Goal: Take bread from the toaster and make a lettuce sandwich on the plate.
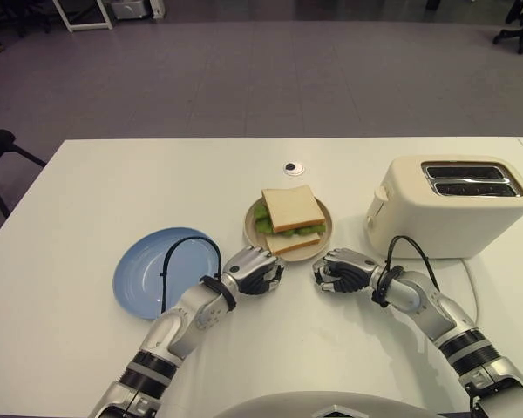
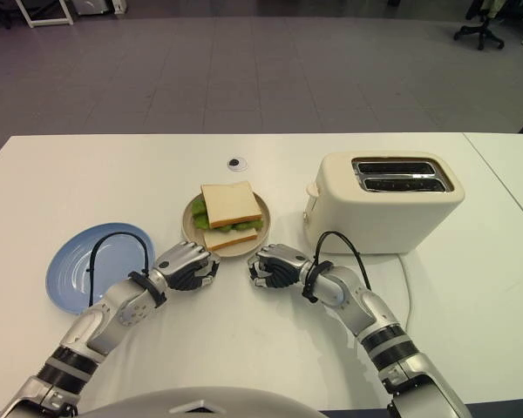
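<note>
White table [image 1: 87, 183] is holding a finished-looking sandwich [image 1: 292, 207] on the plate [image 1: 325, 229], and the toaster [image 1: 444, 222] is looking empty. Left hand [image 1: 254, 268] and right hand [image 1: 340, 270] are sitting curled just beside it, gripping nothing.

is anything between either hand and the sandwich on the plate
Nothing visible. The left hand and right hand sit curled just in front of the plate holding the sandwich, with only bare table between.
</note>
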